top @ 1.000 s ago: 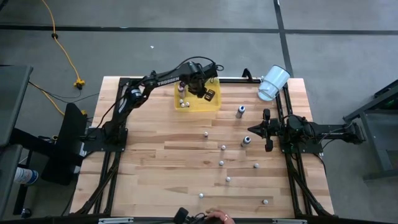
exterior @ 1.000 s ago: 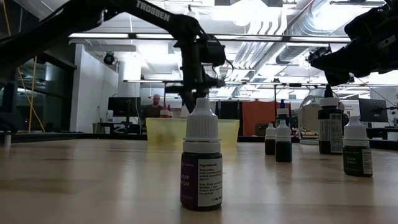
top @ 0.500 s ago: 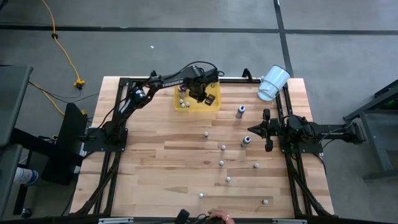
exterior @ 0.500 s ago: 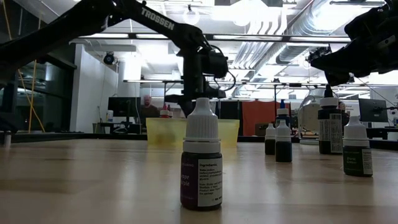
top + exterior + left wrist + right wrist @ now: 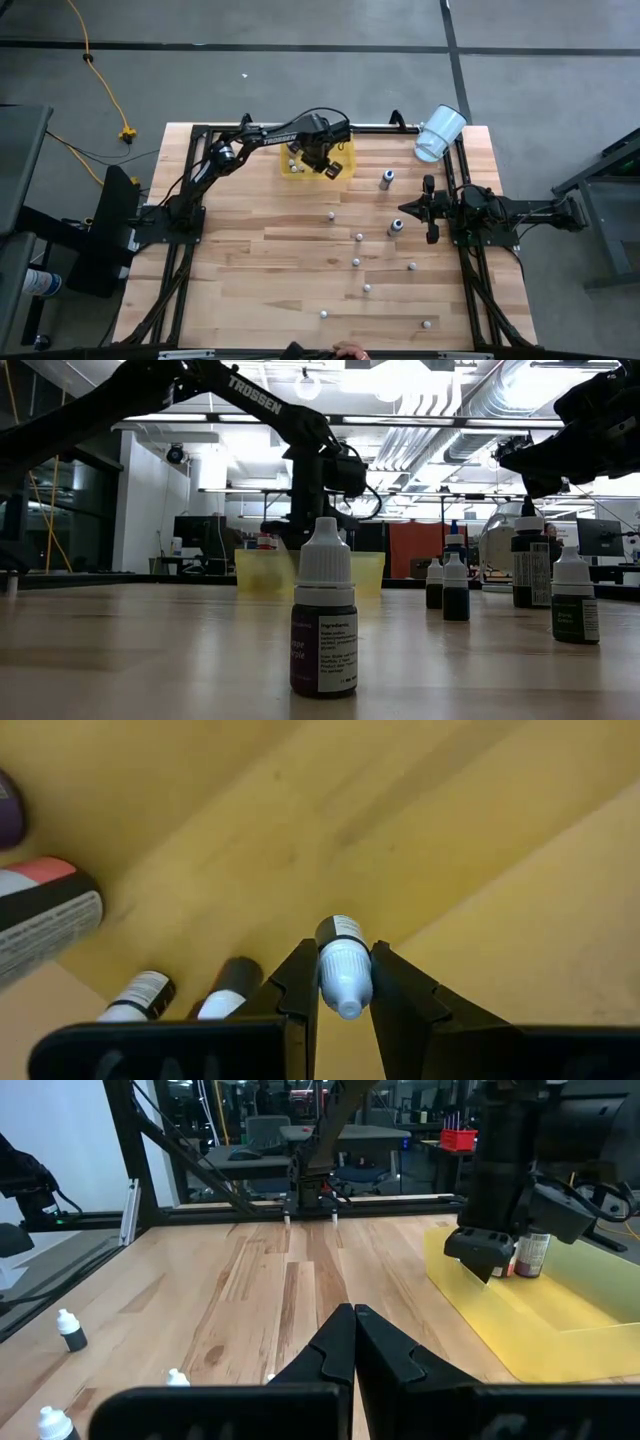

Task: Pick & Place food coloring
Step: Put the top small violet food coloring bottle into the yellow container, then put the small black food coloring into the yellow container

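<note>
My left gripper points down inside the yellow tray at the table's far side, shut on a tiny food coloring bottle with a white cap and a dark body. Several more bottles lie on the tray floor. The low view shows the same gripper behind a purple-labelled bottle. My right gripper rests shut at the table's right side, touching nothing. Several small bottles stand scattered over the wood. My left gripper pinches the small bottle by its sides between the two fingers, which come from above and point down. The white cap faces up toward the wrist and the dark base points at the tray floor. Whether the base touches the floor I cannot tell.
A white cup lies on its side at the far right corner. Two taller bottles stand between the tray and my right gripper. A person's hand shows at the near edge. Bare wood lies at the table's left half.
My left gripper has sunk into the yellow tray with the small bottle, shifting slightly toward the near edge and rolling a little. The bottle stays pinched between the fingers.
</note>
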Robot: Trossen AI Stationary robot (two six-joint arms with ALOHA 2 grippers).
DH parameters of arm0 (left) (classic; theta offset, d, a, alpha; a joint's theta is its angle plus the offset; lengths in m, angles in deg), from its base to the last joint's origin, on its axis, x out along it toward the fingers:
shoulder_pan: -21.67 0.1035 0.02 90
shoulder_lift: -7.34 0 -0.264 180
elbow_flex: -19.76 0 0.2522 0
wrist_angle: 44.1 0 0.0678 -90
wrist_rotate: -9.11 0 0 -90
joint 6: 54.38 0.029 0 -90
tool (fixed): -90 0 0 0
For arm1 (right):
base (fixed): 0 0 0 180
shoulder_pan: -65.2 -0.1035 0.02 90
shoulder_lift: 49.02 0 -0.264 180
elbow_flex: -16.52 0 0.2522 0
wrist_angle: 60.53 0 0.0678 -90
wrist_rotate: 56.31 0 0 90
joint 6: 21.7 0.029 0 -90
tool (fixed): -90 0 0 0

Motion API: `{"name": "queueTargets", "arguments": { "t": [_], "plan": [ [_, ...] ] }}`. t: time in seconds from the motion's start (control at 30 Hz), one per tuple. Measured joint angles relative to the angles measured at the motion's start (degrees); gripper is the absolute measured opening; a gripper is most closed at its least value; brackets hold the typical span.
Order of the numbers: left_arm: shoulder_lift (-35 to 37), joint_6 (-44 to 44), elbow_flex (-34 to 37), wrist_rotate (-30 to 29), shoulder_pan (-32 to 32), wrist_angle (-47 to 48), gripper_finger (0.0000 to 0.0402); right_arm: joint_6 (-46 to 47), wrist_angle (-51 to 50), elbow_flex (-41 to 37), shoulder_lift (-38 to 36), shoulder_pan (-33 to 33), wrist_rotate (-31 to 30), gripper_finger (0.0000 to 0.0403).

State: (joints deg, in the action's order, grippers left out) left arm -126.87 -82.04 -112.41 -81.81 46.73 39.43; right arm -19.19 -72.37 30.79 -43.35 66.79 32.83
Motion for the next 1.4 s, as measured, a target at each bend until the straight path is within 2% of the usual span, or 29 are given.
{"name": "queueTargets", "arguments": {
  "t": [0.2, 0.5, 0.67, 0.87, 1.03, 1.23, 1.4],
  "plan": [
    [0.0, 1.4, 1.2, 0.4, 0.0, -0.6, 0.0065, 0.0, 0.0, 0.0, 0.0, 0.0, 0.0, 0.0],
    [0.0, 1.9, 1.3, 0.4, -0.1, -1.4, 0.0146, 0.0, 0.0, 0.0, 0.0, 0.0, 0.0, 0.0],
    [0.0, 2.0, 1.3, 0.4, 0.0, -2.4, 0.0172, 0.0, 0.0, 0.0, 0.0, 0.0, 0.0, 0.0],
    [0.0, 3.8, -1.4, 0.1, 0.0, -2.2, 0.0179, 0.0, 0.0, 0.0, 0.0, 0.0, 0.0, 0.0],
    [0.0, 6.7, -6.9, 0.1, 0.0, -0.6, 0.0179, 0.0, 0.0, 0.0, 0.0, 0.0, 0.0, 0.0],
    [0.0, 15.4, -16.3, 0.3, -0.4, 4.6, 0.0179, 0.0, 0.0, 0.0, 0.0, 0.0, 0.0, 0.0],
    [3.4, 24.2, -15.2, 1.5, -1.9, 4.9, 0.0179, 0.0, 0.0, 0.0, 0.0, 0.0, 0.0, 0.0]
  ]
}}
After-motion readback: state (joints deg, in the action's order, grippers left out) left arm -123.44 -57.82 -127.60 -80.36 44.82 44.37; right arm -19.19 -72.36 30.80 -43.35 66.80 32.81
